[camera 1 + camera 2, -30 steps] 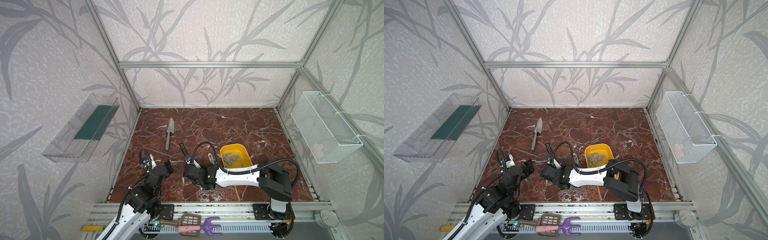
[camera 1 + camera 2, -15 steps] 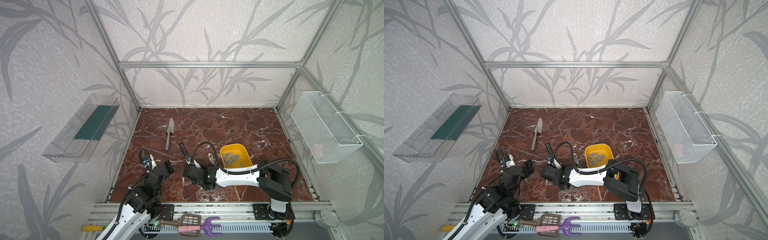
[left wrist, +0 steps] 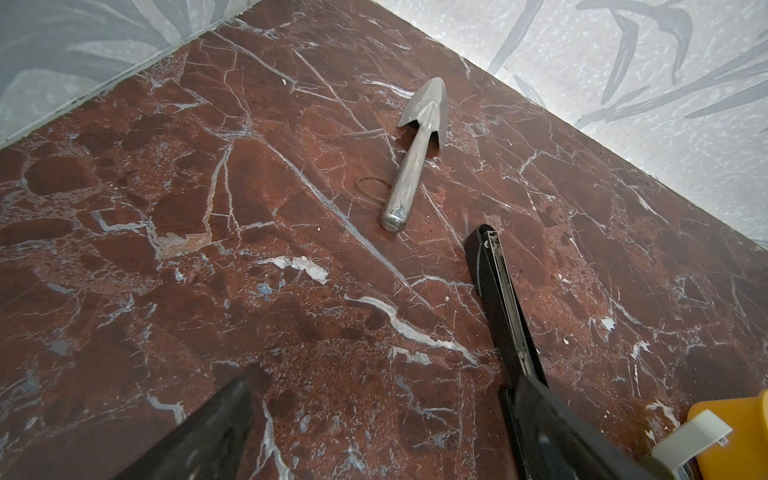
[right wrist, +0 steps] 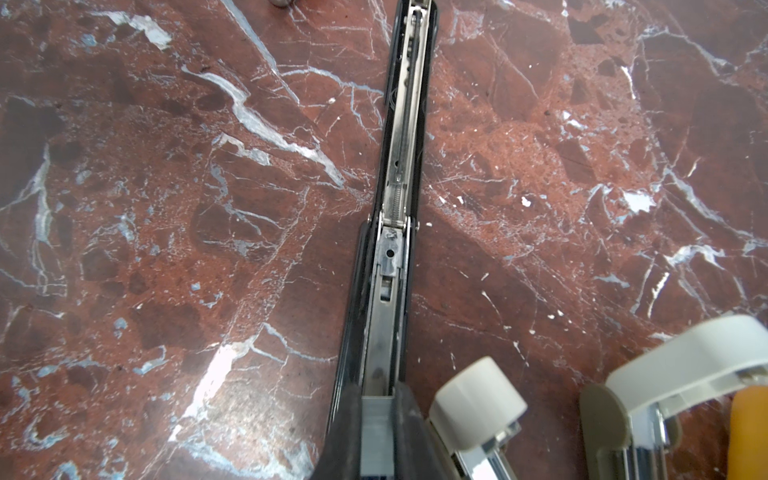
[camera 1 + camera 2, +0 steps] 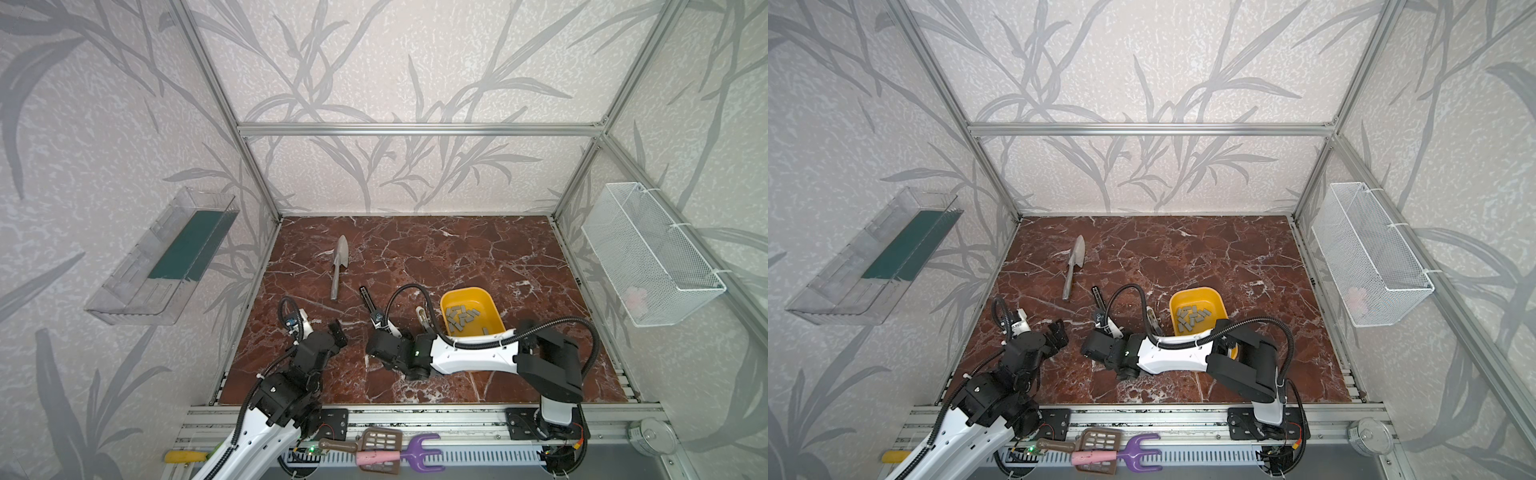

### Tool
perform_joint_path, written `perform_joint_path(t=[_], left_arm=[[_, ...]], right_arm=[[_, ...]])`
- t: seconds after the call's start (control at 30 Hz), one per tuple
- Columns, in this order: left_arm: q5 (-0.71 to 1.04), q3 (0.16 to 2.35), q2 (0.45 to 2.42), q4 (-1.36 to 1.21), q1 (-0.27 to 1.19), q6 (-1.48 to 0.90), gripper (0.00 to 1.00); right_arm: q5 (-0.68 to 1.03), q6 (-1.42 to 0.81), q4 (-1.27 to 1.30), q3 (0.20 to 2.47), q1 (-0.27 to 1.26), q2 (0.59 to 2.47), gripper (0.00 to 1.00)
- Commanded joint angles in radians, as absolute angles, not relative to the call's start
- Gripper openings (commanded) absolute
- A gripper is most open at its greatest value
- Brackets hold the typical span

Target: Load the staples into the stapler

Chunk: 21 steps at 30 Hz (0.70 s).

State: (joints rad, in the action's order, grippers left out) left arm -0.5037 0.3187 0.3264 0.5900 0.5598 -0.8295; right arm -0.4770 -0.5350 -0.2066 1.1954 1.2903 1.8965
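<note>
i've got the stapler [image 5: 365,296] open beside the yellow tray [image 5: 494,309], long axis along its side, tip pointing away. right gripper [image 4: 376,399] pinches staples [image 4: 376,436] over it; left gripper [image 3: 382,386] spread; bare marble [image 3: 208,249] on its other side.
</note>
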Motion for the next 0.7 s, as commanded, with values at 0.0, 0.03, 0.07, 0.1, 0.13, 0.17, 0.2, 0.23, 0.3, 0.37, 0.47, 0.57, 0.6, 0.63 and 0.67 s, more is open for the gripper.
perform_joint_path(t=[0.0,0.03,0.07,0.1,0.13,0.17,0.2,0.23,0.3,0.37,0.47,0.57,0.6,0.63,0.67], left_arm=[[-0.524,0.307,0.321,0.585,0.554,-0.834,0.99],[-0.524,0.306,0.321,0.586,0.554,-0.834,0.99],[-0.523,0.307,0.321,0.585,0.554,-0.834,0.99],[-0.524,0.306,0.321,0.586,0.554,-0.834,0.99],[-0.524,0.306,0.322,0.585,0.554,-0.833,0.99],[-0.526,0.306,0.321,0.586,0.554,-0.834,0.99],[-0.525,0.306,0.322,0.586,0.555,-0.834,0.99],[-0.525,0.306,0.321,0.586,0.554,-0.832,0.99],[-0.527,0.306,0.323,0.583,0.555,-0.833,0.99],[-0.529,0.307,0.322,0.584,0.554,-0.832,0.99],[-0.531,0.308,0.321,0.584,0.554,-0.833,0.99],[-0.528,0.307,0.322,0.586,0.555,-0.832,0.99],[-0.525,0.308,0.321,0.586,0.554,-0.833,0.99],[-0.524,0.306,0.322,0.583,0.555,-0.833,0.99],[-0.523,0.307,0.321,0.584,0.554,-0.833,0.99]], right_arm=[[-0.477,-0.557,-0.218,1.213,1.296,1.919,0.00],[-0.476,-0.560,-0.217,1.211,1.296,1.919,0.00],[-0.476,-0.561,-0.217,1.211,1.296,1.919,0.00],[-0.475,-0.563,-0.219,1.211,1.295,1.919,0.00],[-0.476,-0.567,-0.223,1.212,1.296,1.917,0.00],[-0.477,-0.573,-0.228,1.212,1.296,1.917,0.00],[-0.477,-0.578,-0.231,1.209,1.295,1.917,0.00],[-0.475,-0.582,-0.235,1.210,1.296,1.916,0.00],[-0.470,-0.593,-0.251,1.209,1.295,1.911,0.00],[-0.466,-0.610,-0.267,1.207,1.296,1.904,0.00],[-0.460,-0.615,-0.284,1.203,1.299,1.891,0.00],[-0.484,-0.587,-0.268,1.201,1.310,1.883,0.00],[-0.503,-0.575,-0.267,1.206,1.310,1.881,0.00],[-0.515,-0.565,-0.268,1.214,1.311,1.881,0.00],[-0.525,-0.558,-0.269,1.220,1.311,1.880,0.00]])
